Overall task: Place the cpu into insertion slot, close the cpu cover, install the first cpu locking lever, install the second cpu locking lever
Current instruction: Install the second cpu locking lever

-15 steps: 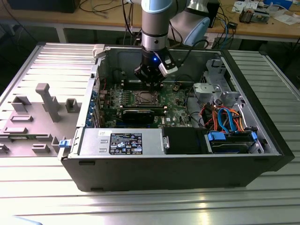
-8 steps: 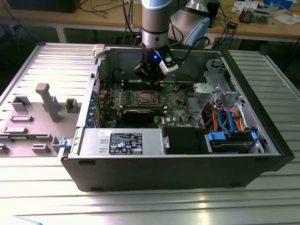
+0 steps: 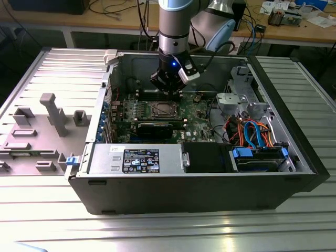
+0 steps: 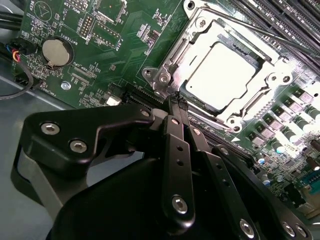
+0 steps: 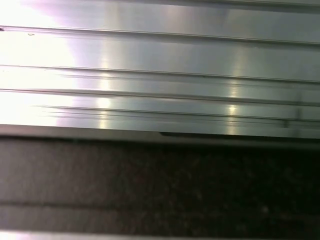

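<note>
One cpu [image 4: 224,75] lies seated just beyond the closed, empty tool [image 4: 175,102].

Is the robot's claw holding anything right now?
No. The gripper has its fingers pressed together with nothing between them, tips next to the cpu cover corner.

silver-grey cpu [image 4: 220,75], green circuit board [image 4: 115,45], black end effector [image 4: 175,107]
</note>
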Motion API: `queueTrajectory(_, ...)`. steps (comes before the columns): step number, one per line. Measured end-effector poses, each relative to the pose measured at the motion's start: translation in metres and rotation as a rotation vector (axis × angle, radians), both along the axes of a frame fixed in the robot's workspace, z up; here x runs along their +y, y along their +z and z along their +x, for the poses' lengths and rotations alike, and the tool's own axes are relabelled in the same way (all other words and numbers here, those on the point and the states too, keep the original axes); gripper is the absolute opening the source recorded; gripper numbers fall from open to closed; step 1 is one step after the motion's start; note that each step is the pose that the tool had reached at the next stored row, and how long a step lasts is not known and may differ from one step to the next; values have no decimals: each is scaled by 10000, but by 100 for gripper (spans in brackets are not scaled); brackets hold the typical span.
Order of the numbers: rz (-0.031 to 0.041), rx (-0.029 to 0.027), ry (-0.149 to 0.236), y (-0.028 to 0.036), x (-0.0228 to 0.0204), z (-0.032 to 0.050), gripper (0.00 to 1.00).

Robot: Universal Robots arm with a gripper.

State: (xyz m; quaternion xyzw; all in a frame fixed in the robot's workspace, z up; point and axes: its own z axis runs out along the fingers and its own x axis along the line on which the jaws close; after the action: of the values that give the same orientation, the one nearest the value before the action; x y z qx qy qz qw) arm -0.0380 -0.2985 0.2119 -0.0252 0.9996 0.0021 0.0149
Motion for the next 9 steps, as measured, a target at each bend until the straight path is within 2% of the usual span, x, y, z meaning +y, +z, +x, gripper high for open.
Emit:
queueTrajectory(5, 1, 0, 1, 0, -5, 0, 11)
queueTrajectory(9, 0, 0, 0, 0, -58, 0, 11)
